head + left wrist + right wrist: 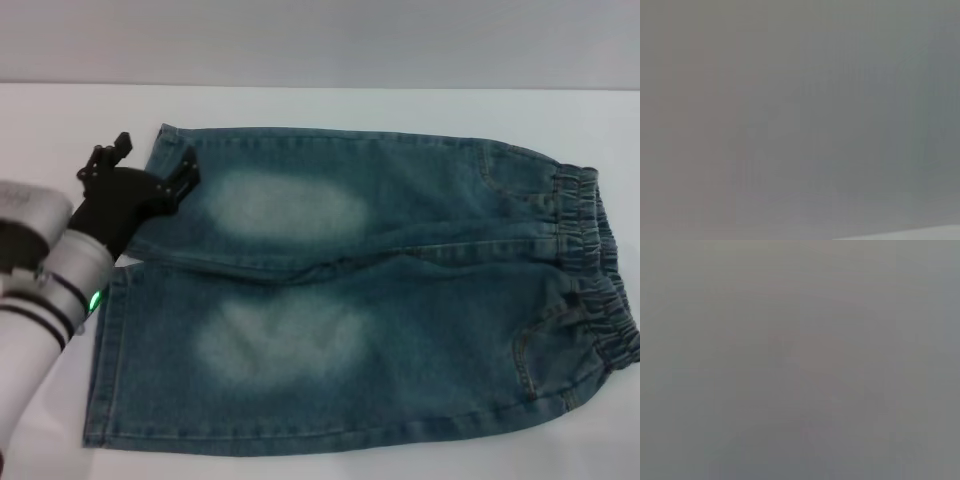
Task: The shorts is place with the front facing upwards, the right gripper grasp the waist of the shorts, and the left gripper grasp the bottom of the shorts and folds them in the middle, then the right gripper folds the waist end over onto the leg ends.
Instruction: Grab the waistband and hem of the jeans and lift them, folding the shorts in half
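Note:
The blue-green denim shorts [350, 300] lie flat and front up on the white table [60, 120]. Their gathered waist [592, 262] is at the right and the two leg ends point left. My left gripper [154, 160], a black claw on a silver arm with a green lamp, stands open at the far leg's hem [160, 138]. One prong is off the cloth to the left and the other is over the denim. The near leg's hem [100, 370] lies flat and untouched. The right gripper is out of view. Both wrist views show only plain grey.
Bare white table surrounds the shorts to the left and along the far side. A grey wall [320, 40] rises behind the table's far edge. The waistband reaches almost to the right border of the head view.

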Available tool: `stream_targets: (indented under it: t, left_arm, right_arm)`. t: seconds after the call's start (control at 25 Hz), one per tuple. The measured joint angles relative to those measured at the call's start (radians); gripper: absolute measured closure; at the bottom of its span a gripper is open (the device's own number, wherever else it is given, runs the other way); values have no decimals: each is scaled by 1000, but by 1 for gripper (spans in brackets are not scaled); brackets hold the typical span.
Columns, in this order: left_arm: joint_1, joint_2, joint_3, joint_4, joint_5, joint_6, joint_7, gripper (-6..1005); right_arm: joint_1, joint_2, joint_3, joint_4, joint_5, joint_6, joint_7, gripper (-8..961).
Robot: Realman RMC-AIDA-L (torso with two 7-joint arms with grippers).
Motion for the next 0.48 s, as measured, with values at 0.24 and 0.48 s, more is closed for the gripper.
stream_targets:
  t: [0.24, 0.48]
  left_arm:
    - [35, 45, -100, -232, 62, -260, -1, 151]
    - [57, 23, -262, -388, 135, -583, 4, 151]
  right_arm:
    - [45, -147, -2, 210, -4, 245, 21, 143]
    - [110, -253, 3, 347, -6, 504, 18, 144]
